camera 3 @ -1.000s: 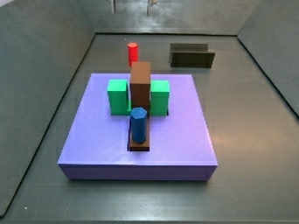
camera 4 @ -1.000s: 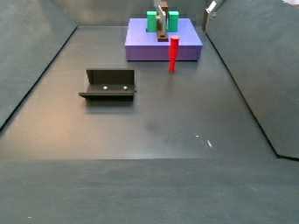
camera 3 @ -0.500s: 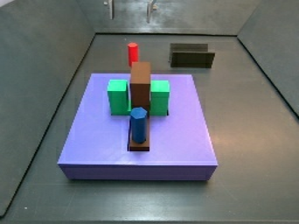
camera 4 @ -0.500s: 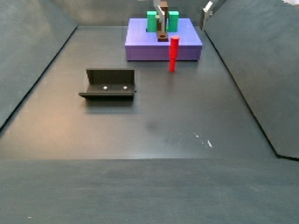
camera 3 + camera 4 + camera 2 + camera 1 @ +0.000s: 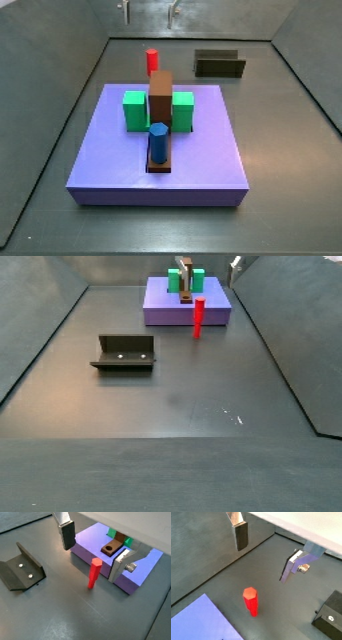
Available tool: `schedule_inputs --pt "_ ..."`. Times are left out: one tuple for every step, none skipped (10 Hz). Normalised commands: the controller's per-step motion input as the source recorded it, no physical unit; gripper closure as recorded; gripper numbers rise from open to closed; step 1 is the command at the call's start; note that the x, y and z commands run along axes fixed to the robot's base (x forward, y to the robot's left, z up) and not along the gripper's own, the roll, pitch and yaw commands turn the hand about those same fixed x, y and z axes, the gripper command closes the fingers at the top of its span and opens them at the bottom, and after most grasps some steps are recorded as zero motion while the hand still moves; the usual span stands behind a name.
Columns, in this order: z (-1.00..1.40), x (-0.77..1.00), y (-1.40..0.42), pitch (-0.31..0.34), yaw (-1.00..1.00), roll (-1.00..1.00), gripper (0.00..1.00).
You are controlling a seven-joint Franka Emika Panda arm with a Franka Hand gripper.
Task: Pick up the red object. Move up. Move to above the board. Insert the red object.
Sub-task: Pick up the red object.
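The red object (image 5: 152, 62) is a slim red peg standing upright on the dark floor just beyond the purple board (image 5: 187, 165). It also shows in a side view (image 5: 198, 316) and in both wrist views (image 5: 250, 601) (image 5: 94, 573). My gripper (image 5: 150, 12) hangs well above the peg, open and empty. In both wrist views the gripper (image 5: 266, 551) (image 5: 93, 549) has its silver fingers (image 5: 66, 534) spread wide, with the peg below and between them, not touched.
On the board stand a brown block (image 5: 162, 95) with a hole, two green blocks (image 5: 135, 110) and an upright blue peg (image 5: 158, 142). The dark fixture (image 5: 219, 64) (image 5: 124, 353) stands on the floor apart from the board. Grey walls enclose the floor.
The gripper's fingers have moved slightly sideways above the red peg. The peg and the board have not moved.
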Motion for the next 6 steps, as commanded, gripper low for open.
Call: schedule_inputs --pt "-0.02 0.15 -0.12 0.0 -0.05 0.01 0.0" --pt "-0.07 0.19 -0.19 0.0 -0.05 0.02 0.0" --pt "-0.18 0.29 -0.3 0.0 -0.13 0.0 0.0" --pt "-0.25 0.23 -0.29 -0.01 -0.14 0.0 0.0" --pt "-0.27 0.13 -0.24 0.0 -0.09 0.01 0.0" --pt "-0.25 0.0 -0.14 0.0 0.0 0.06 0.0"
